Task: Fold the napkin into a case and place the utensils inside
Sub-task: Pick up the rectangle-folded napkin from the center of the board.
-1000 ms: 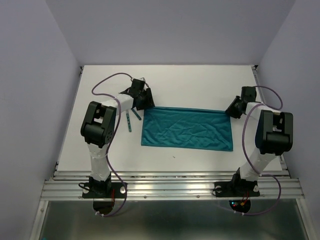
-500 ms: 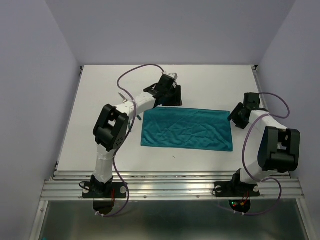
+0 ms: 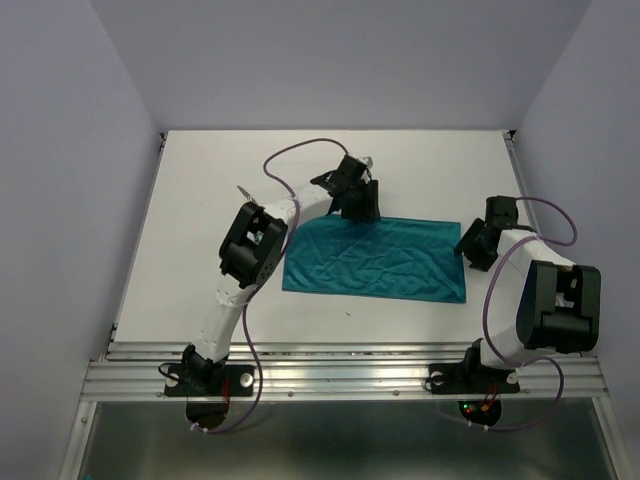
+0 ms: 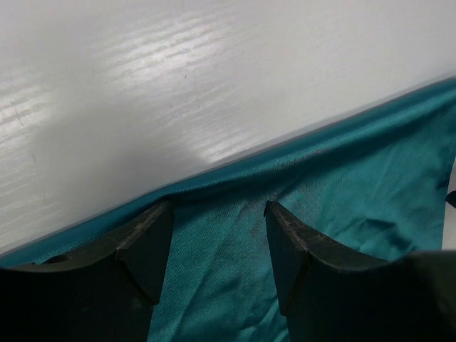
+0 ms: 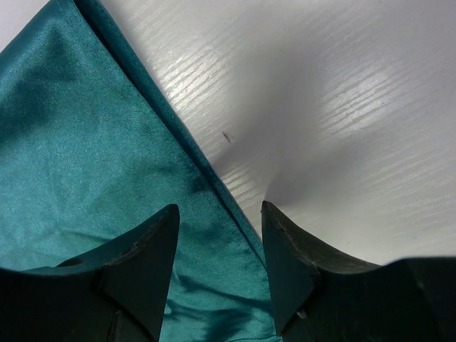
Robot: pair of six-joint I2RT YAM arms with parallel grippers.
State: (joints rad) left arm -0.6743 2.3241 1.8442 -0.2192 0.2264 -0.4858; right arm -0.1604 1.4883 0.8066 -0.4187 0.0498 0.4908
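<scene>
The left claw (image 3: 362, 200) has swung right from the napkin's (image 3: 375, 258) far-left corner to its mid far edge. The right claw (image 3: 472, 245) has widened and drawn slightly nearer.

desk (image 3: 420, 170): plain white top, kinda glossy, faint streaky grain | walls (image 3: 60, 200): pale lilac, boxing it in on three sides | rail (image 3: 340, 375): ribbed aluminium strip along the near edge

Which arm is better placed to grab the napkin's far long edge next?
Left, likely: the left gripper hangs open over the napkin's far edge, mid-length; the right gripper, also open, sits at the short right edge.
</scene>
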